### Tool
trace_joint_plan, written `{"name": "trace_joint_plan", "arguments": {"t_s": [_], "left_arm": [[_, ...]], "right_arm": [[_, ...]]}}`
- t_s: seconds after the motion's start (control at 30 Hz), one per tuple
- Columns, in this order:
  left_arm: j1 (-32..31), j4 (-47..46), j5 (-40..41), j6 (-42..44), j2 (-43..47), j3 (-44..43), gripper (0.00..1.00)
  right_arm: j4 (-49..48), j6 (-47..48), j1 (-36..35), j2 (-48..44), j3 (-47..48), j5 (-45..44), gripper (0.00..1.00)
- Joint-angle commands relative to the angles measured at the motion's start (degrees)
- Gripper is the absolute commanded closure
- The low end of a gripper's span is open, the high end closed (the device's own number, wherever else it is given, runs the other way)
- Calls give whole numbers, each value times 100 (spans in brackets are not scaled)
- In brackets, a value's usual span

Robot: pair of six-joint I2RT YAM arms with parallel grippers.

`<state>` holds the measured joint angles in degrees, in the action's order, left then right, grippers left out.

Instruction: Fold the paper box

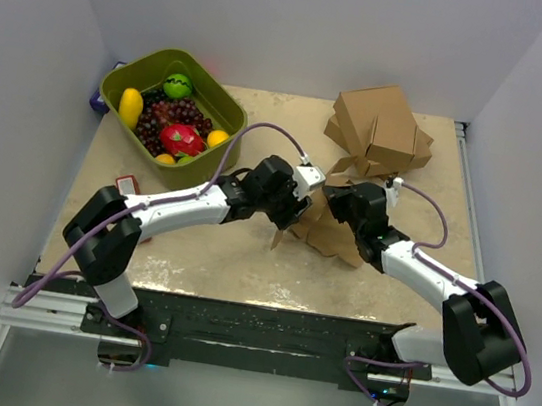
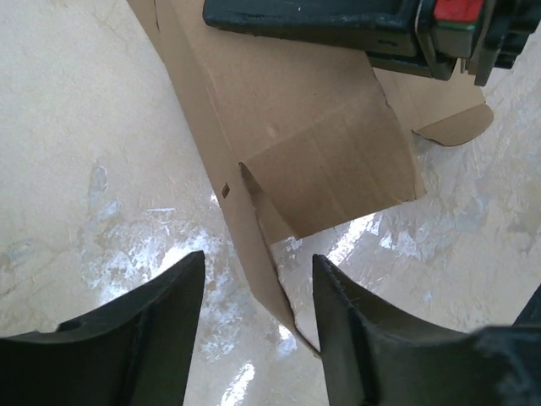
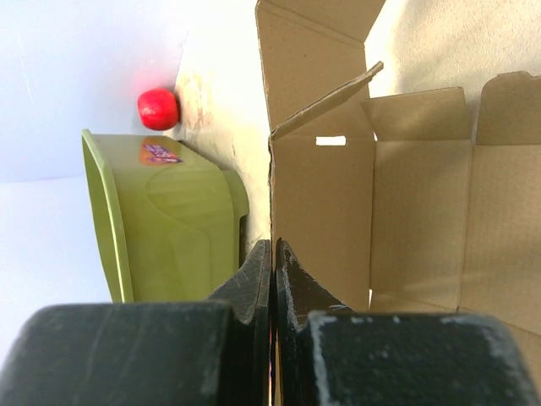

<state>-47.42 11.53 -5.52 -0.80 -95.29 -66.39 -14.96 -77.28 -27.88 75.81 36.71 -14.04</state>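
Observation:
The paper box [image 1: 325, 233] is a brown cardboard piece with open panels and flaps, standing partly unfolded at the table's middle between my two grippers. My right gripper [image 3: 274, 247] is shut on the edge of one wall of the paper box [image 3: 372, 211], whose inside panels and top flaps show in the right wrist view. My left gripper [image 2: 258, 275] is open, its fingers [image 2: 169, 296] straddling a narrow side flap of the paper box [image 2: 287, 127] well above the table. In the top view the left gripper [image 1: 296, 207] sits at the box's left side and the right gripper [image 1: 336, 204] at its top.
A stack of larger brown cartons [image 1: 380, 128] lies at the back right. A green bin [image 1: 137, 78] of fruit stands at the back left; it also shows in the right wrist view [image 3: 169, 216], with a red ball [image 3: 158, 108] behind it. A small red-and-white object [image 1: 127, 185] lies left.

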Motion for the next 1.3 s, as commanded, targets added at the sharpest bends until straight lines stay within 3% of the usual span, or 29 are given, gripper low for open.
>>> {"name": "trace_joint_plan", "arguments": {"t_s": [0.0,0.13,0.23,0.27,0.3,0.4,0.53,0.57,0.67,0.73,0.93,1.13,1.27], "left_arm": [[-101,-107,279,238,-130,-287,51],[-101,-142,367,299,-183,-252,79],[-101,-195,306,335,-192,-182,98],[-101,-195,314,335,-192,-173,100],[-101,-178,297,352,-183,-164,100],[-83,-90,201,483,-113,-85,100],[136,60,-299,651,141,117,100],[415,190,-1110,712,185,144,100],[1004,271,-2519,932,378,275,100],[1112,323,-2464,1142,589,398,100],[1332,929,-2586,1521,337,172,100],[1543,957,-2647,1258,159,74,100],[1543,904,-2647,1082,159,91,100]], "right_arm": [[-305,-68,-42,57,65,-274,98],[-393,19,-51,13,12,-266,92],[-534,230,-51,-57,-15,-196,77],[-586,326,-51,-84,-32,-169,69],[-665,379,-51,-110,-67,-108,55],[-885,792,-42,-294,-137,67,32],[-973,1547,-42,-681,-260,418,20],[-1026,1949,-34,-769,-313,577,19],[-1080,2784,-34,-1094,-454,982,18],[-1009,3182,-33,-1366,-533,1253,11],[-657,4290,-174,-2139,-875,1879,15],[-121,4783,-954,-2308,-1043,1168,19],[72,5239,-1553,-1818,-850,518,19]]}}
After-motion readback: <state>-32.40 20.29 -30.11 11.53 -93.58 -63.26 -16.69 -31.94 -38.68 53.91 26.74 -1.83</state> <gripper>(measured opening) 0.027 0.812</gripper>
